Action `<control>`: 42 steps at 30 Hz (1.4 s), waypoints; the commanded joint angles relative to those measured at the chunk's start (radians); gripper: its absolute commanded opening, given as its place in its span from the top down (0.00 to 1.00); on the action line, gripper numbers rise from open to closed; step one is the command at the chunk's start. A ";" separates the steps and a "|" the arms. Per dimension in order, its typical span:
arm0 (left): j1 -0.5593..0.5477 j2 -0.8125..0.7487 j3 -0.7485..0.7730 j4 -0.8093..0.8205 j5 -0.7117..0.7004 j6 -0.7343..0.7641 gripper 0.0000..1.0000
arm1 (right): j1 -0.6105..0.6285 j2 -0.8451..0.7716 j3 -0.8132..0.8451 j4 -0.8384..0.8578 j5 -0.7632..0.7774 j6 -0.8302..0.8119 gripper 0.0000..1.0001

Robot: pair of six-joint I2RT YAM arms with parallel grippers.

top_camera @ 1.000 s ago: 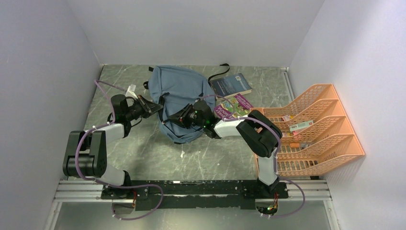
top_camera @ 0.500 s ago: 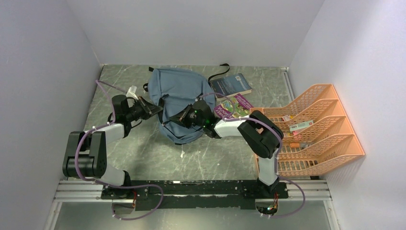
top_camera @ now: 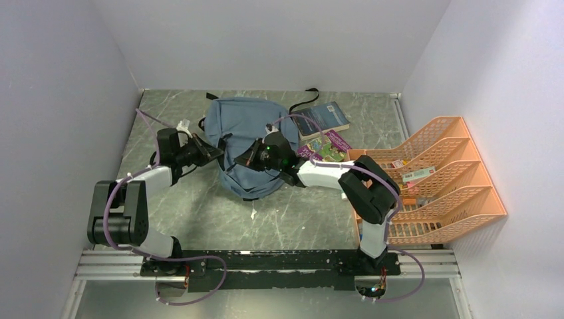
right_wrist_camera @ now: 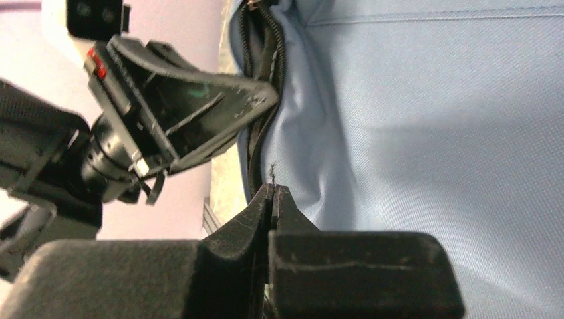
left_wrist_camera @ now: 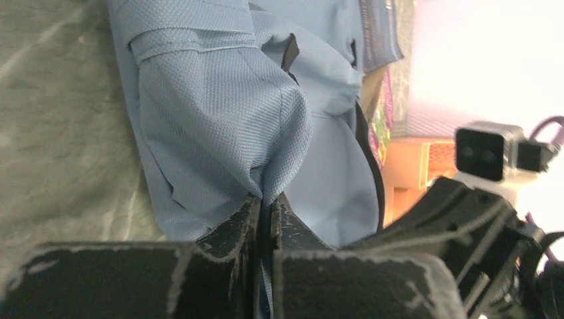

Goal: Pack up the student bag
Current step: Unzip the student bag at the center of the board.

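The student bag (top_camera: 249,123), soft grey-blue fabric with black zippers, lies at the middle back of the table. My left gripper (top_camera: 216,151) is at the bag's left edge, shut on a raised fold of the bag's fabric (left_wrist_camera: 219,106), which is pinched between its tips (left_wrist_camera: 266,197). My right gripper (top_camera: 247,157) lies on the bag facing the left one, shut (right_wrist_camera: 273,188). A thin dark strand sticks out of its tips, right beside the black zipper (right_wrist_camera: 266,53). The bag's inside is hidden.
A blue-grey book (top_camera: 321,118) and a colourful book (top_camera: 326,146) lie right of the bag. An orange mesh tray rack (top_camera: 439,179) with small items stands against the right wall. A small white scrap (top_camera: 253,214) lies in front of the bag. Walls close in on three sides.
My right gripper has closed and risen a little over the bag. The bag's fabric has bunched and shifted slightly. The left gripper kept its hold and barely moved.
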 commanded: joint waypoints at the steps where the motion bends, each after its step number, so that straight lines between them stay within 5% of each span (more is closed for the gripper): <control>1: 0.023 0.032 0.102 -0.182 -0.115 0.032 0.95 | 0.011 -0.060 -0.009 0.032 -0.055 -0.124 1.00; 9: 0.049 0.098 0.204 -0.306 -0.205 0.037 0.95 | 0.010 -0.085 -0.093 0.259 -0.306 -0.220 1.00; 17: 0.065 0.186 0.300 -0.337 -0.202 0.044 0.95 | -0.019 -0.073 -0.069 0.229 -0.466 -0.342 1.00; 24: 0.124 0.237 0.389 -0.391 -0.214 0.075 0.95 | -0.063 -0.134 -0.068 0.004 -0.441 -0.549 1.00; 36: 0.211 0.311 0.511 -0.446 -0.195 0.127 0.95 | -0.202 -0.252 -0.168 -0.068 -0.377 -0.574 1.00; 38: 0.210 0.309 0.515 -0.453 -0.173 0.131 0.84 | -0.204 -0.248 -0.161 -0.064 -0.377 -0.563 1.00; 40: 0.199 0.284 0.484 -0.428 -0.136 0.126 0.54 | -0.204 -0.225 -0.140 -0.044 -0.389 -0.533 1.00; 42: 0.191 0.245 0.451 -0.451 -0.135 0.147 0.36 | -0.204 -0.184 -0.109 -0.016 -0.418 -0.491 1.00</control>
